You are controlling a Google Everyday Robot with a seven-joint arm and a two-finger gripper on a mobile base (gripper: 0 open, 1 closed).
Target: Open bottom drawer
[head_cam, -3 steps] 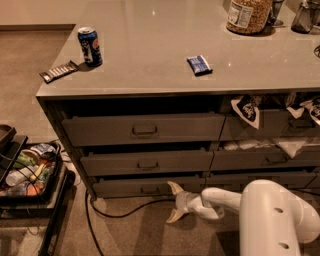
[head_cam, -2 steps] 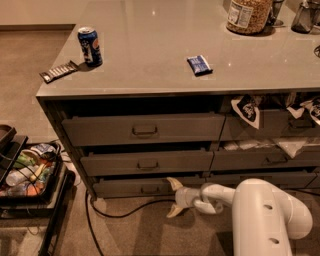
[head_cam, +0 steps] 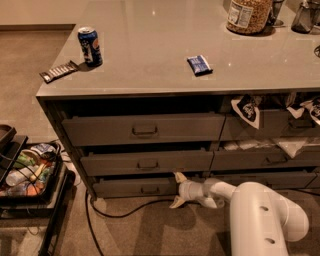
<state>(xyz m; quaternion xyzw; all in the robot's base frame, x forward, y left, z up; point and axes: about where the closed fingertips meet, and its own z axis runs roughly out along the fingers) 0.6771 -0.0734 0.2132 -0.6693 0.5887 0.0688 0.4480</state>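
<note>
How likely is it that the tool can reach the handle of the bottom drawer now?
Probably yes. The open tool sits low by the right end of the bottom drawer, and nothing lies between it and the handle.

The counter [head_cam: 150, 50] carries a can [head_cam: 90, 46], a wrapper [head_cam: 59, 71], a blue packet [head_cam: 199, 65] and a jar [head_cam: 248, 15]. The gripper [head_cam: 177, 190] sits low by the bottom drawer [head_cam: 120, 187], fingers spread.

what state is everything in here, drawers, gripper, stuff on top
bottom drawer, near shut, inside not showing
gripper, open, low at that drawer's right end, off the handle
middle drawer, slightly ajar
top drawer, partly pulled out
soda can, upright on the counter
blue packet, lying flat
</note>
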